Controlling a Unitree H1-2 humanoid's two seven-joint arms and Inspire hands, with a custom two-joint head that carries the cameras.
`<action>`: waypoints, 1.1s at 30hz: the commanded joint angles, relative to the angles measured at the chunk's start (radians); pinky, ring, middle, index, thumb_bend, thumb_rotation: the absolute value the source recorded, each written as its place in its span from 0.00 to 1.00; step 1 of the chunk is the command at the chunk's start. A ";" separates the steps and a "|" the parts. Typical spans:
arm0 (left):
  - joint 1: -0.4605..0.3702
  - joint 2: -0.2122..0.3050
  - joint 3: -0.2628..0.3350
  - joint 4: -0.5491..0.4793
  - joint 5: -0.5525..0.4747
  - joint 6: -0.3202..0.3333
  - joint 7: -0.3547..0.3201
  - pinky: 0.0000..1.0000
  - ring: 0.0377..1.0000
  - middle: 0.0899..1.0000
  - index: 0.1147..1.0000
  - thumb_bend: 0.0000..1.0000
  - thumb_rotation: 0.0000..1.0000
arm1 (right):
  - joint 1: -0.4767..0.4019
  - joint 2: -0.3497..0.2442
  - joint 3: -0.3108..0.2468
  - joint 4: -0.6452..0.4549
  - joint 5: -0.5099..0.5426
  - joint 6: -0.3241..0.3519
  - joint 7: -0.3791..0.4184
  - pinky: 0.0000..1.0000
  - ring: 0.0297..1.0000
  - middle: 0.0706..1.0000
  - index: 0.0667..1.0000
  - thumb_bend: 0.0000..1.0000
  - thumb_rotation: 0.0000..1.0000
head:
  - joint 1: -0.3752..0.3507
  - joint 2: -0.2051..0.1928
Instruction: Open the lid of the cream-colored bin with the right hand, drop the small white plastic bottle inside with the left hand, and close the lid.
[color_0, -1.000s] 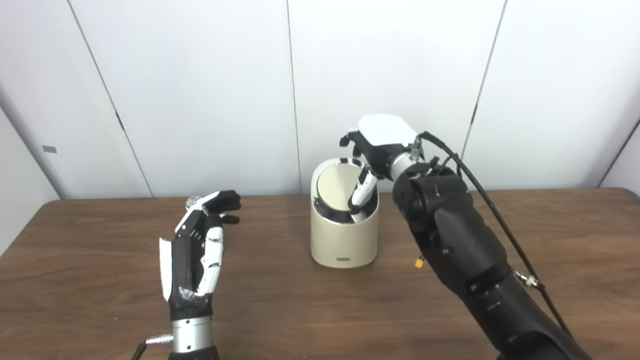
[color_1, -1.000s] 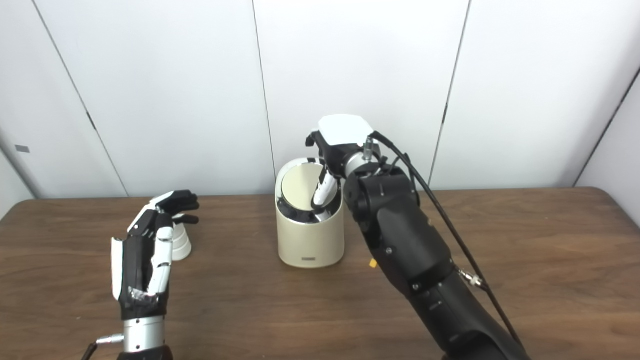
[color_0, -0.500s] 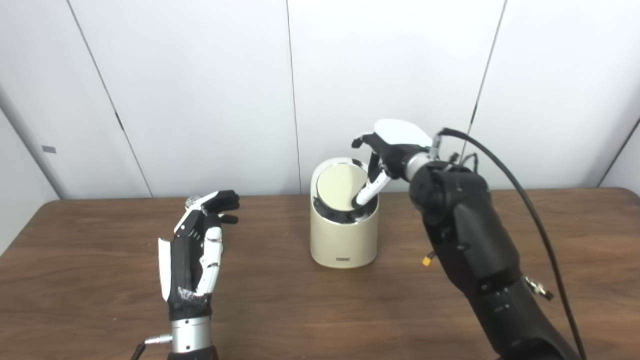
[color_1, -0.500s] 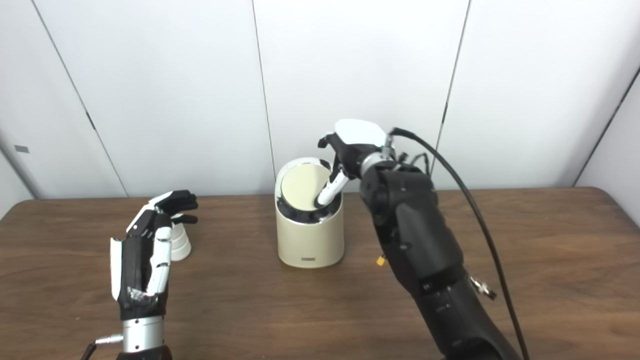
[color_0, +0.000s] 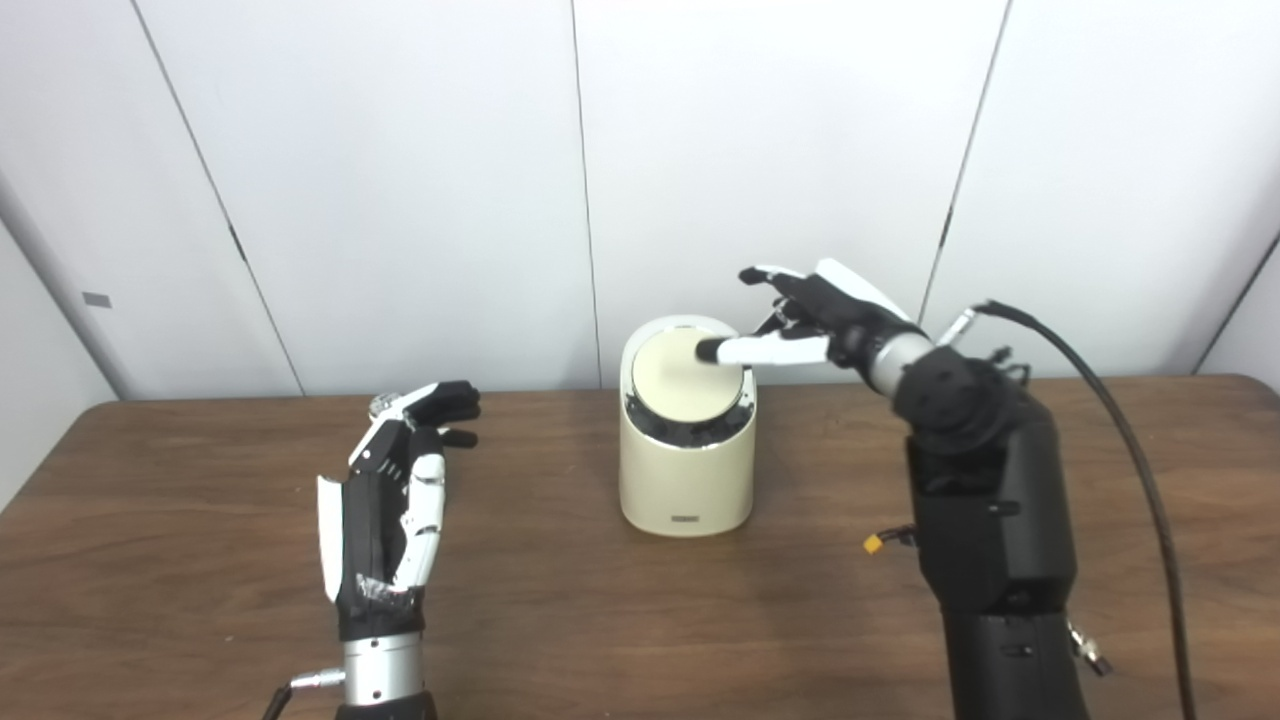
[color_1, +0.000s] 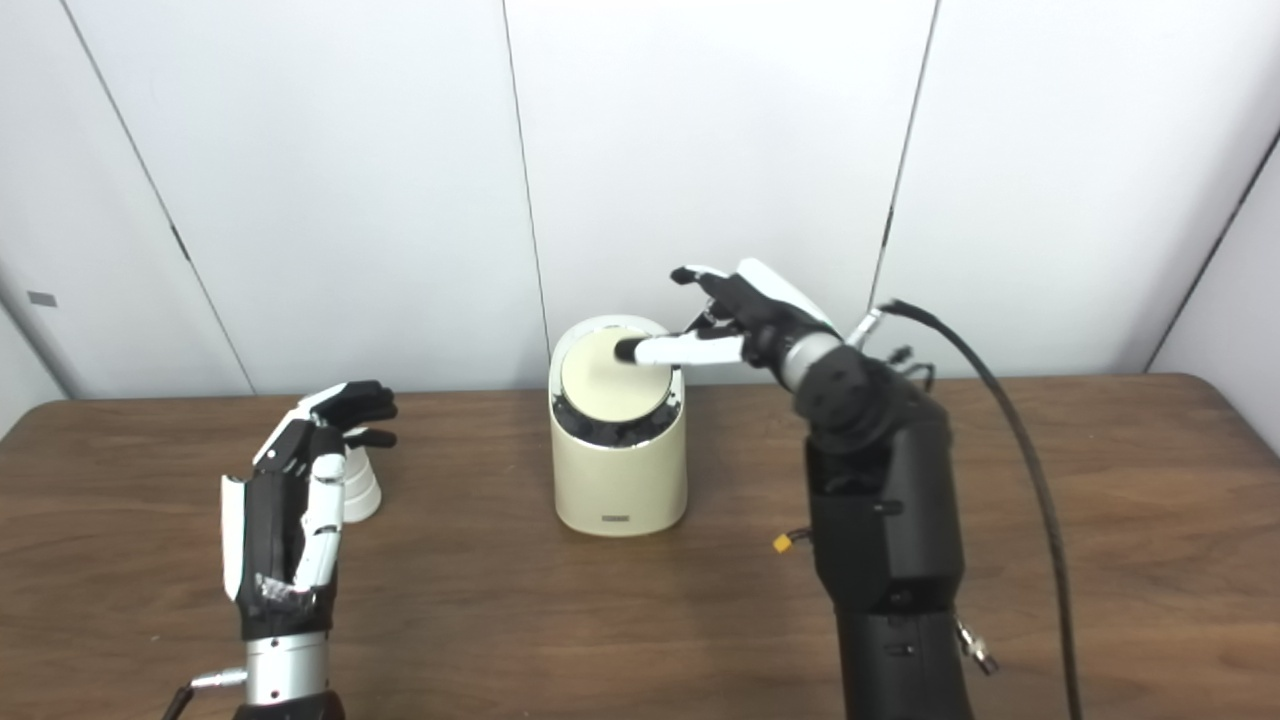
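Left eye view
Right hand (color_0: 820, 320): hovering over the bin from its right side, fingers apart and holding nothing, one white finger reaching flat across the lid, probably to press it or hook its edge.
Cream-colored bin (color_0: 686, 470): standing upright at mid-table, between the two arms, so each hand is getting its own side.
Lid (color_0: 686, 372): sitting in the bin's slanted top and looking shut; whether the finger is touching it, I cannot tell.
Left hand (color_0: 392, 505): resting edge-up, fingers loosely spread and empty, likely waiting its turn.
Small white plastic bottle: mostly hiding behind the left hand here, its top just showing.
Table (color_0: 200, 560): dark brown wood grain, lying wide under everything.

Right eye view
Small white plastic bottle (color_1: 360, 488): standing on the table just beyond the left hand's fingers (color_1: 355, 402), close for a short grab, not yet picked up.
Cable (color_1: 1010, 440): looping black behind the right arm, hanging away from the bin.
Yellow tag (color_1: 782, 543): dangling off the right forearm.
Wall (color_1: 700, 150): pale panels with thin dark seams, closing the room right behind the table.
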 joint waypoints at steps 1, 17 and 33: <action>-0.037 0.002 -0.004 -0.021 0.010 -0.022 0.002 0.57 0.66 0.66 0.64 0.22 0.75 | -0.019 0.016 -0.055 -0.019 0.092 0.001 0.048 0.88 0.92 0.91 0.86 0.85 0.74 | 0.000 0.001; -0.034 0.000 -0.003 -0.028 -0.001 -0.016 -0.001 0.58 0.66 0.66 0.64 0.22 0.74 | 0.061 0.070 -0.218 -0.024 0.386 0.001 0.004 0.96 0.99 0.98 0.99 0.83 0.88 | 0.000 0.002; -0.037 0.003 -0.004 -0.023 0.002 -0.023 -0.001 0.57 0.66 0.66 0.64 0.22 0.72 | 0.077 -0.003 -0.057 -0.032 0.429 0.001 -0.122 0.95 0.97 0.96 0.96 0.79 0.75 | 0.002 0.000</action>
